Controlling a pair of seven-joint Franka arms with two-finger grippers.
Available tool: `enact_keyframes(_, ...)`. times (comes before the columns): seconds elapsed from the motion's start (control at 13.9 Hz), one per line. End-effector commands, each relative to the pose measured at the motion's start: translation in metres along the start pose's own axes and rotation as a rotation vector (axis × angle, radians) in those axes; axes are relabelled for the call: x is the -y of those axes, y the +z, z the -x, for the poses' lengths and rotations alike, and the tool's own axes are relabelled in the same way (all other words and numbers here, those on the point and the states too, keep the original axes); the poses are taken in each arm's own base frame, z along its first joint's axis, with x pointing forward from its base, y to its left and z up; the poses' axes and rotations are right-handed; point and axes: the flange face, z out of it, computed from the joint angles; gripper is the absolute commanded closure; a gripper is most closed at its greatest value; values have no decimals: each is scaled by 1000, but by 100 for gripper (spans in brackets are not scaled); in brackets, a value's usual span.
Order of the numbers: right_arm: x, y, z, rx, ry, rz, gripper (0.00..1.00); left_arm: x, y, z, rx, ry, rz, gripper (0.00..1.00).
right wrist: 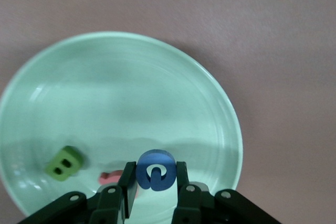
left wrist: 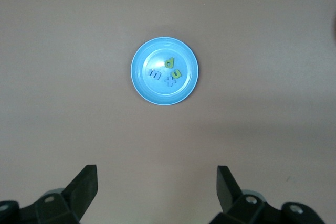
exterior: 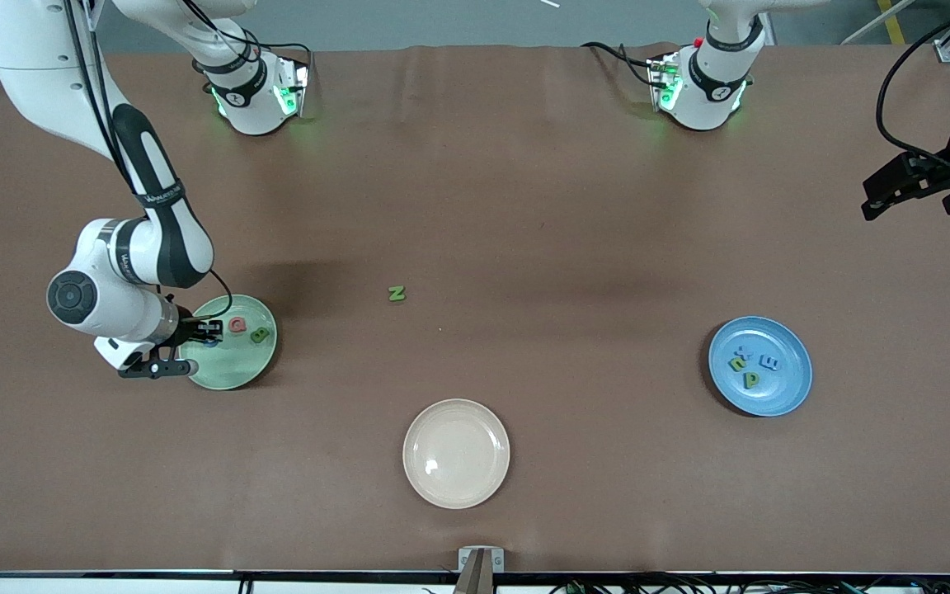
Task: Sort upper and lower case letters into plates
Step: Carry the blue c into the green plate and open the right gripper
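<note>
Right pincer [exterior: 209,332] hangs over the pale green plate [exterior: 236,371] at the right arm's end of the worktop [exterior: 524,206], clenched on a blue letter [right wrist: 156,170]; in the right wrist view the letter is held flat between the two fingers [right wrist: 126,184], above the plate's floor. Whether it touches the plate cannot be told.

Just beside this pincer, lying in the same plate: a pinkish-red letter [exterior: 237,324] and a green letter B [exterior: 260,335], side by side, apart from each other.

A green letter N [exterior: 397,293] lies alone on the bare worktop, well apart from the right pincer, toward the middle.

Left pincer [left wrist: 157,182] waits high above the left arm's end of the worktop, released, jaws spread wide, nothing between them. Under it and well apart, the blue plate [exterior: 788,388] holds four letters clustered near its centre: two blue [left wrist: 155,73], two green [left wrist: 169,63].

A cream plate [exterior: 456,487] sits between the two plates, nearer the front camera.
</note>
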Motion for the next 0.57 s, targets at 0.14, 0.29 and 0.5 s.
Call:
enact_keyframes(0.14, -5, 8, 4, 4, -11, -3, 69, 2, -5, 7, -12, 5, 18, 0)
enact_keyframes(0.29, -2, 8, 3, 5, -7, -4, 0, 2, -6, 7, -12, 4, 20, 0)
enact_keyframes(0.5, 8, -5, -4, -8, 7, -7, 0, 3, -4, 7, -8, 2, 19, 0)
